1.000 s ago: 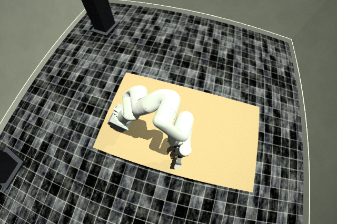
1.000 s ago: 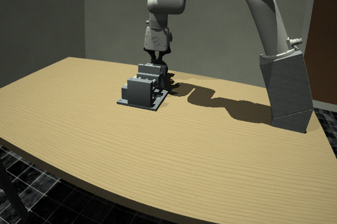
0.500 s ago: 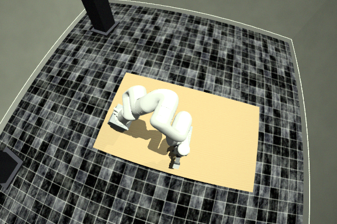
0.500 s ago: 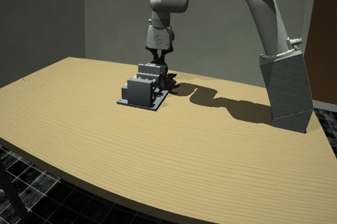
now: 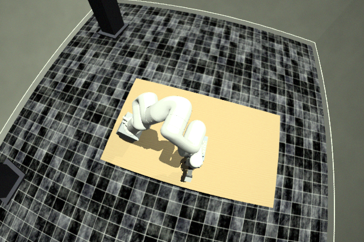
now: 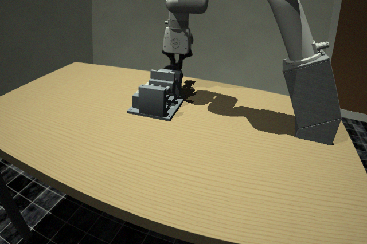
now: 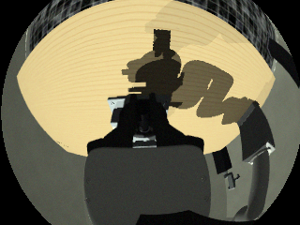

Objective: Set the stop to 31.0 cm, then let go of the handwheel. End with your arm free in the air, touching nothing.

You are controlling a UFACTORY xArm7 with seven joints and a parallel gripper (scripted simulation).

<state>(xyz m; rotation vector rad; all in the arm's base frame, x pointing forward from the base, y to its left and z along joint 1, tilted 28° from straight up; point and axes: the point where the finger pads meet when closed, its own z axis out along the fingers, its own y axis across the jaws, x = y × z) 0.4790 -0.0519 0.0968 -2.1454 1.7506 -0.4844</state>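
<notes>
Well, from what I can see, the hand [image 6: 176, 67] [image 7: 142, 101] is pointing down with its fingers drawn close together, clenched on the dark handwheel [image 6: 178, 84] at the fixture's side. Just beside and below the hand, the grey fixture [image 5: 205, 142] [image 6: 152, 100] [image 7: 114, 103] sits flat on the wooden tabletop [image 5: 240, 145] [image 6: 178, 170] [image 7: 61, 84], its blocks upright on a base plate. The stop's setting I can't read, nor tell which block is the stop. Well apart from the hand, the arm's base [image 5: 119, 132] [image 6: 317, 99] stands on that same top.
</notes>
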